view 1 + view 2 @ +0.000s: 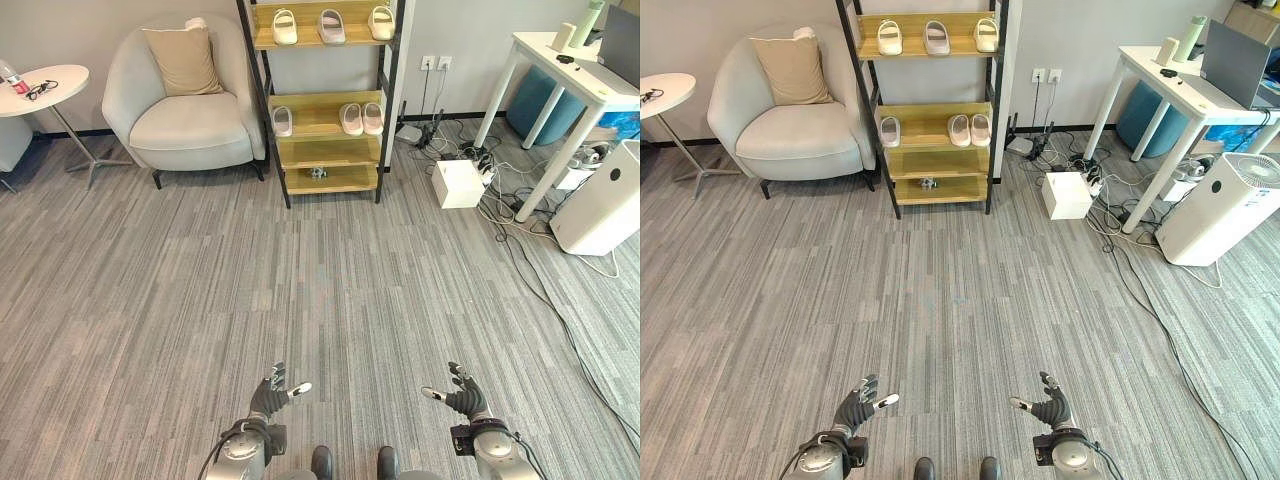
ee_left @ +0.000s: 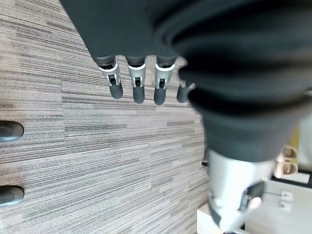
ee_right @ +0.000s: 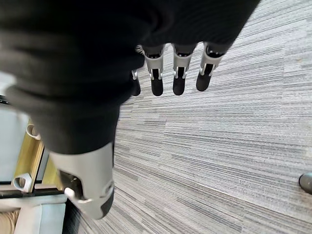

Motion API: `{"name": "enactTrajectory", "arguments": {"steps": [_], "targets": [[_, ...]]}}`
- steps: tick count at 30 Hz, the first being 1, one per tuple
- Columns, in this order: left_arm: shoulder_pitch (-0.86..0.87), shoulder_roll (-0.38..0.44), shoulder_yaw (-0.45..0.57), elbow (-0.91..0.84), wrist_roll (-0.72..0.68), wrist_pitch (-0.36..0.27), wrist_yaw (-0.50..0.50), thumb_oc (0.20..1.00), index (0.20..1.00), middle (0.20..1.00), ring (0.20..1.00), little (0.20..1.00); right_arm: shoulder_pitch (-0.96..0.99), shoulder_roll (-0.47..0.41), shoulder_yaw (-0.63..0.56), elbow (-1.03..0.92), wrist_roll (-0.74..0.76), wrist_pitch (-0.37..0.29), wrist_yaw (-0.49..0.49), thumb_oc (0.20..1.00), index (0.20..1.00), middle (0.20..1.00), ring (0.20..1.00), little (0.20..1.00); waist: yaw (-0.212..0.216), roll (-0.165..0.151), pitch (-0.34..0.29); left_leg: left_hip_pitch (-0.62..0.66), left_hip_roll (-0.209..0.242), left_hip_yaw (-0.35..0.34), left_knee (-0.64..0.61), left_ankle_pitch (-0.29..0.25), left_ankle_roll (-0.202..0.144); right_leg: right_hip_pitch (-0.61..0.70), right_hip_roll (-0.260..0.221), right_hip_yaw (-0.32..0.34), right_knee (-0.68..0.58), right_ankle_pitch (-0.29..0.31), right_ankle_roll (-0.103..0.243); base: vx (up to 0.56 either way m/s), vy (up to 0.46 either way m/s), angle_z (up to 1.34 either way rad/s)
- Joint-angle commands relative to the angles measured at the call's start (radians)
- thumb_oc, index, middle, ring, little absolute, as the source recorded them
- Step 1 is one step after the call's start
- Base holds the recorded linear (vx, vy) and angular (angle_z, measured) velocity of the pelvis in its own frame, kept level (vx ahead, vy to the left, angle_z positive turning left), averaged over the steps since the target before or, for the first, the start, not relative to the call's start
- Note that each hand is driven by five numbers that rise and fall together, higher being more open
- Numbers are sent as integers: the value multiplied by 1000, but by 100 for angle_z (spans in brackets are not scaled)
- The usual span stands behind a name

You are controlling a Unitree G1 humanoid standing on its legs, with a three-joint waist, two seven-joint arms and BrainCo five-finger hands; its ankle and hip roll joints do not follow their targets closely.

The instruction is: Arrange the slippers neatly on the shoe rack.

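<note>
- a wooden shoe rack (image 1: 322, 150) with a black frame stands against the far wall, beside a pale armchair (image 1: 185, 110).
- three slippers (image 1: 331, 26) sit in a row on its top shelf; a single slipper (image 1: 282, 121) lies at the left of the middle shelf, well apart from a pair (image 1: 361, 118) set side by side at the right.
- the left hand (image 1: 272, 395) and right hand (image 1: 462, 392) hang low over grey carpet, far from the rack, fingers straight and spread, holding nothing.
- a white counter (image 1: 560, 60) stands at right.
</note>
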Motion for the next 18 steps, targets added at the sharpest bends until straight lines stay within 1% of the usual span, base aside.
{"name": "enactTrajectory", "arguments": {"steps": [1, 6, 8, 11, 18], "targets": [[-46, 2, 20, 19, 1, -35, 11, 1000, 1000, 1000, 1000, 1000, -27, -22, 40, -48, -14, -20, -16, 1000, 1000, 1000, 1000, 1000, 7, -37, -18, 32, 50, -22, -1, -87, -49, 38, -79, 4, 2, -100, 86, 0, 0, 0], [-45, -1, 18, 25, -17, -33, 3, 1000, 1000, 1000, 1000, 1000, -31, -18, 40, -44, 5, -19, -10, 1000, 1000, 1000, 1000, 1000, 4, -35, -23, 37, 50, -22, -1, -91, -49, 42, -79, 4, 2, -102, 85, 0, 0, 0], [-43, 6, 15, 6, -21, -30, -6, 1000, 1000, 1000, 1000, 1000, -30, -9, 32, -27, 56, -18, 5, 1000, 1000, 1000, 1000, 1000, 3, -34, -25, 38, 50, -21, -1, -92, -50, 43, -79, 5, 2, -104, 84, 0, 0, 0], [-45, 8, 15, 3, -33, -28, -14, 1000, 1000, 1000, 1000, 1000, -30, 0, 31, -28, 94, -19, 18, 1000, 1000, 1000, 1000, 1000, -1, -33, -27, 39, 50, -22, -1, -91, -51, 43, -79, 6, 2, -104, 83, 0, 0, 0], [-47, 3, 18, 10, -45, -27, -14, 1000, 1000, 1000, 1000, 1000, -29, -1, 30, -37, 75, -19, 8, 1000, 1000, 1000, 1000, 1000, -7, -30, -26, 40, 52, -15, -1, -91, -54, 43, -78, 9, 2, -102, 82, 0, 0, 0]]}}
